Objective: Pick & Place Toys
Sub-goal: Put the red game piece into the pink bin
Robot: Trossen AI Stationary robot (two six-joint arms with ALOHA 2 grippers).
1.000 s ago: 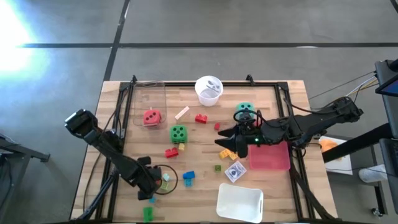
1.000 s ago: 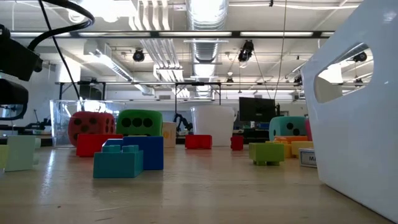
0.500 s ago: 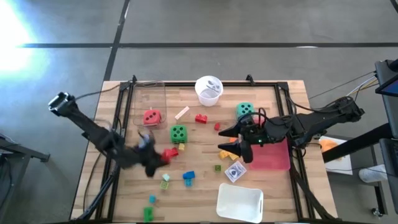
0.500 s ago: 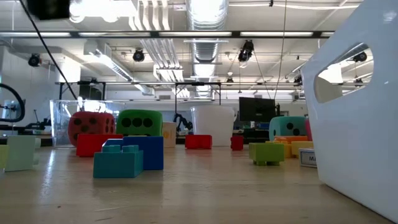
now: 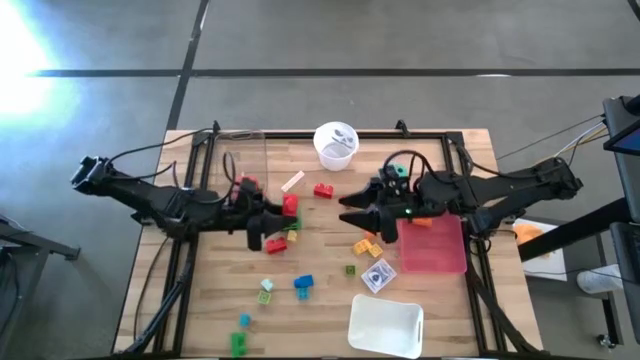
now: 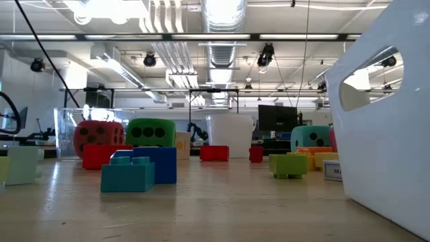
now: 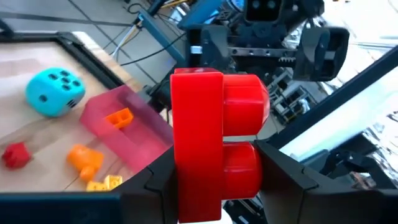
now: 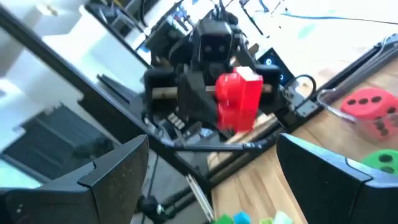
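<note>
Toys scattered on wooden table, red brick pinched in left gripper, right gripper spread.

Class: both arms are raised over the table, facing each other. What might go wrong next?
1. The left pincer holds a red brick aloft; a slip would drop it among the toys.
2. The open right pincer faces it closely; a misjudged handover might knock the brick free.
</note>
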